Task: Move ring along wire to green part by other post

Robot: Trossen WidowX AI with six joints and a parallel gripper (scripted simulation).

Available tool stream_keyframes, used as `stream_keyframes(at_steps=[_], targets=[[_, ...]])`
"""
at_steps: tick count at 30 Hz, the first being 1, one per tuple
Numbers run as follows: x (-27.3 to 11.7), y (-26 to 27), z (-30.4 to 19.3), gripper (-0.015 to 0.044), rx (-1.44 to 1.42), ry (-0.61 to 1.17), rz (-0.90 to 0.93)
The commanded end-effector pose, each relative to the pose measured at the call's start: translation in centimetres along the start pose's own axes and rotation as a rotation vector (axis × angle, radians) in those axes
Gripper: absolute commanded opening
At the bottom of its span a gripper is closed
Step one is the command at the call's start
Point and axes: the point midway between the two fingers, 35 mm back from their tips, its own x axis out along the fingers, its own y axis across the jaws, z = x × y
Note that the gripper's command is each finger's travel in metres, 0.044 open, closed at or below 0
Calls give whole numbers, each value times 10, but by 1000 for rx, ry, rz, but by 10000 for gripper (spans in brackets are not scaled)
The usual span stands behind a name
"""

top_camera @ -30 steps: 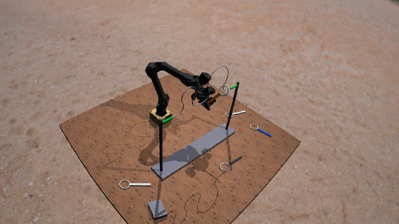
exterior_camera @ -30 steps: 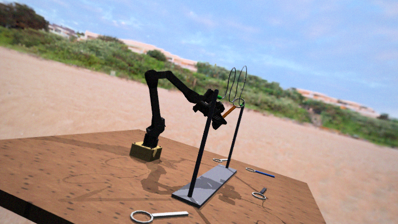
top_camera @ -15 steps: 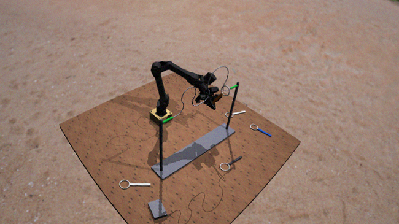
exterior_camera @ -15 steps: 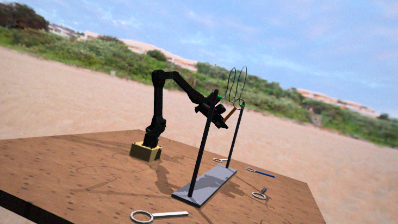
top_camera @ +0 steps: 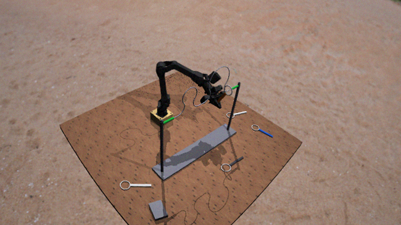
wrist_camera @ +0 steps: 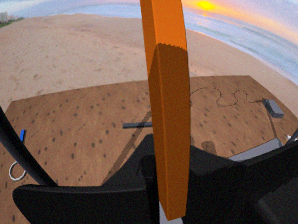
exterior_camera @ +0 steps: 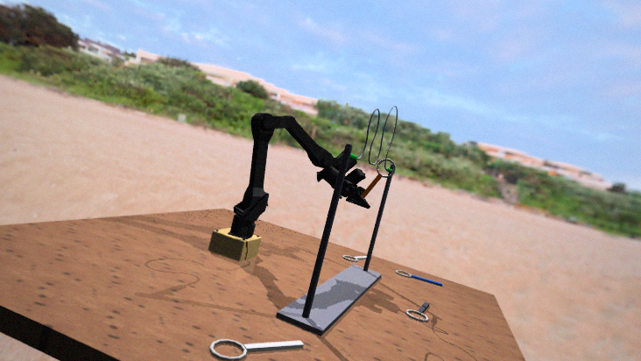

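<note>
Here we are at the delicate bit: the closed gripper (top_camera: 216, 101) (exterior_camera: 362, 196) (wrist_camera: 154, 140) has the orange handle (top_camera: 223, 96) (exterior_camera: 371, 186) (wrist_camera: 172, 130) pinched between its fingers. The ring (top_camera: 228, 94) (exterior_camera: 376, 167) sits round the wire (top_camera: 229, 73) (exterior_camera: 396, 121), at or just inside the inner end of the near green part (top_camera: 235, 86) (exterior_camera: 390, 169); exact contact is too fine to tell. Its post (top_camera: 234, 106) (exterior_camera: 378, 215) (wrist_camera: 25, 152) stands just beside it, at four o'clock in the top view.

Setting out or arriving? These views don't settle it. If setting out, the job is to keep the wire through the ring's middle, face square to the wire, turning the wrist with every bend, slowly, towards the far green part (top_camera: 168, 120) (exterior_camera: 354, 156) at eight o'clock. If arriving, ease to two o'clock and settle on green before releasing.

Now the edges! From above, the tall loop rises at twelve o'clock, and the smaller bends lie towards nine, overlapping the arm's outline; depth there is hard to judge. The ring's inner rim looks the likeliest to graze grey. From outside, the room looks better below the wire, around six o'clock, so keep the wrist low and the handle hanging down.
</note>
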Motion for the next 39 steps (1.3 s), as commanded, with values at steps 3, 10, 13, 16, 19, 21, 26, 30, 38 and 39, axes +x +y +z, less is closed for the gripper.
stream_keyframes(at_steps=[3,10,13,16,19,21,26,30,38,39], targets=[[-1,12,-1,-150,28,9,17],[-2,20,-1,-150,41,10,23],[-3,24,-1,-150,44,10,24],[-3,27,-1,-150,46,10,25],[-4,30,0,-150,47,10,25],[-4,32,0,-150,47,10,26],[-5,37,0,-150,48,10,26],[-5,41,0,-150,48,10,26],[-7,49,1,-150,49,9,27],[-7,50,1,-150,49,9,27]])
